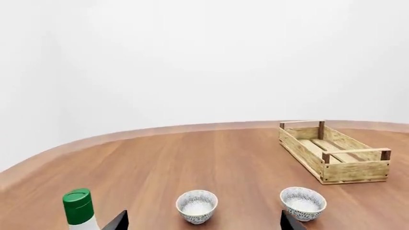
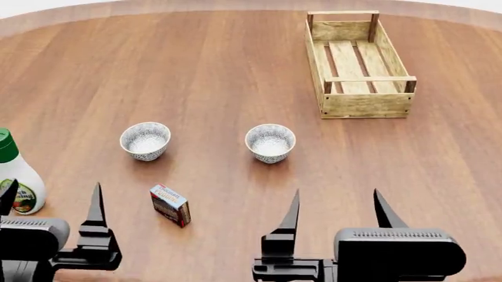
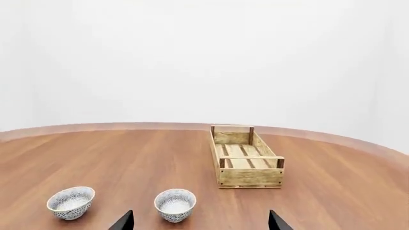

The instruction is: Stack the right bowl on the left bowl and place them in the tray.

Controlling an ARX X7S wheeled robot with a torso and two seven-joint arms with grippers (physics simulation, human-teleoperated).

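Two white bowls with a blue pattern stand apart on the wooden table: the left bowl (image 2: 145, 140) and the right bowl (image 2: 271, 142). Both are empty and upright. The tray (image 2: 359, 64), a light-wood slatted crate, lies empty at the far right. My left gripper (image 2: 52, 202) is open near the table's front left, short of the left bowl (image 1: 197, 206). My right gripper (image 2: 337, 208) is open at the front, short of the right bowl (image 3: 175, 204). The tray also shows in the left wrist view (image 1: 334, 151) and the right wrist view (image 3: 246, 156).
A white bottle with a green cap (image 2: 16, 173) stands at the left edge, close to my left gripper. A small red-and-dark-brown box (image 2: 170, 204) lies between the grippers, in front of the left bowl. The table's curved far edge (image 2: 157, 6) runs behind everything.
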